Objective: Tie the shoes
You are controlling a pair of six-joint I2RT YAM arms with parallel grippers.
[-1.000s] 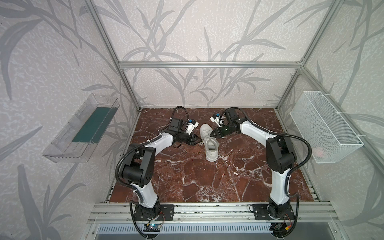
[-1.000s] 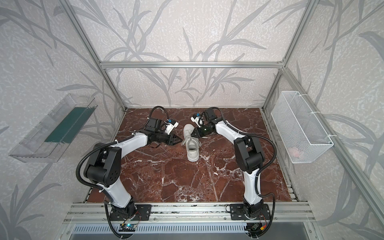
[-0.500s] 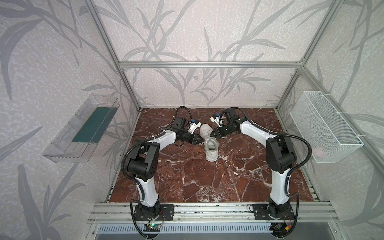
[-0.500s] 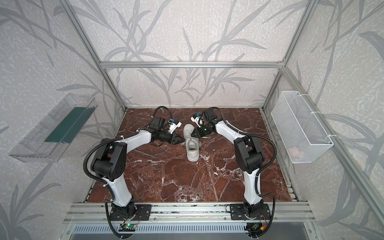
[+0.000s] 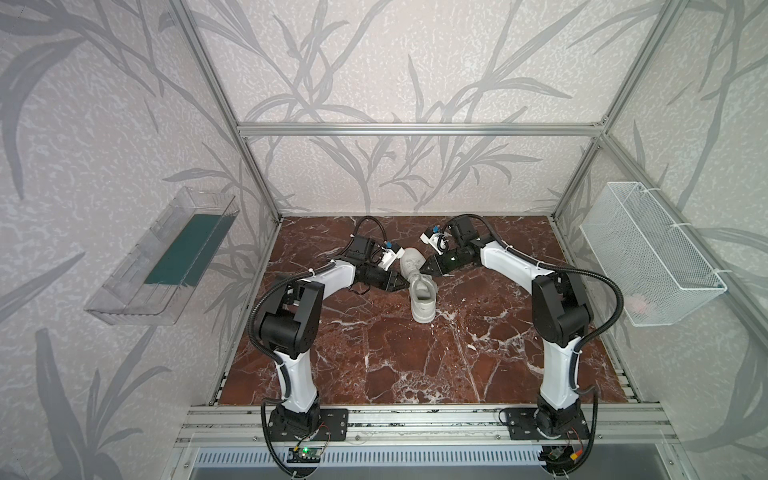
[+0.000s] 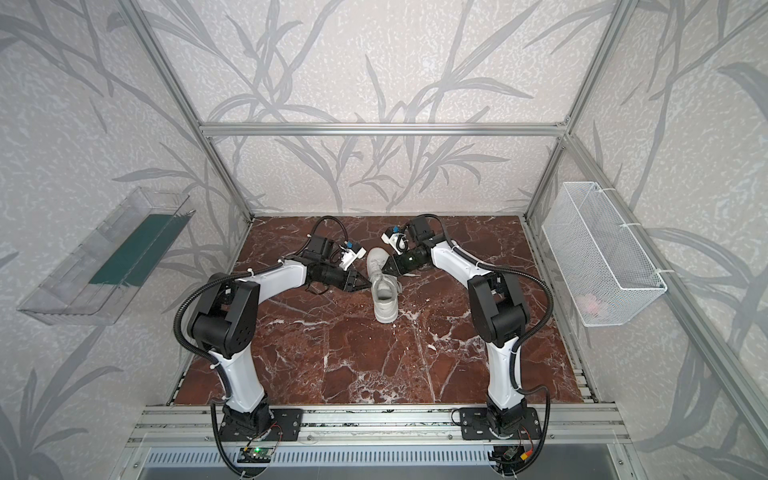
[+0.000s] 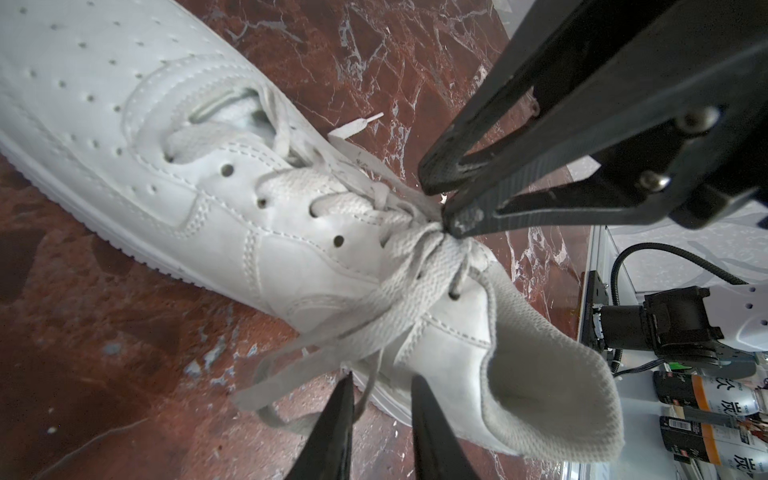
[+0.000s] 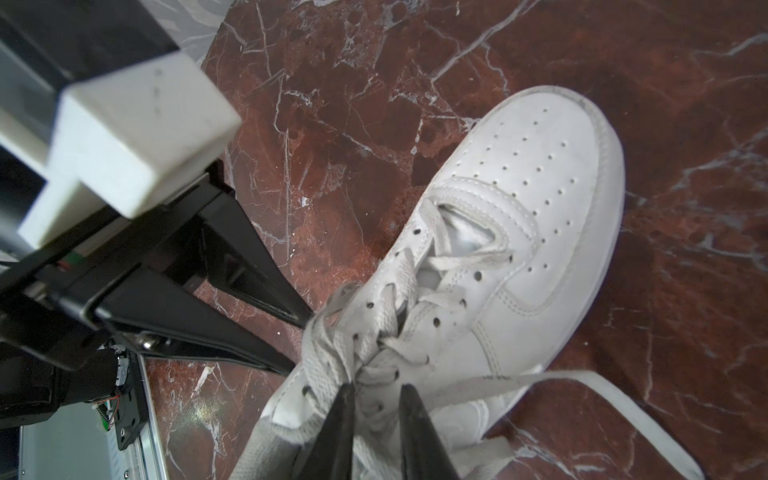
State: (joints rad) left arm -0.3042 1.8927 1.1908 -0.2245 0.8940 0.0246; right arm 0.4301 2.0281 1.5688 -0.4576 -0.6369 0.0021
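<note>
White sneaker (image 5: 422, 293) lies on the red-brown marble bench (image 5: 415, 365), toward the back and between the two arms. Its toe points at the rear wall and its heel opening faces the arm bases. You have both end effectors at its lacing, one on each side.

Your right end effector (image 7: 442, 203) is pinched on the laces (image 7: 415, 266) near the top eyelets. In the left wrist view the flat white strands bunch into a tight gather right at its tips. In the right wrist view they run in between its two fingers.

Your left end effector (image 7: 382, 399) sits at the sneaker's other side with its fingers (image 7: 338, 419) a little apart. One thin lace strand passes through the gap, and you can see space beside that strand, so it isn't clamped. A slack loop of lace lies on the bench just beside those fingers.

One loose lace end (image 8: 582, 382) trails away across the bench on the right arm's side.
</note>
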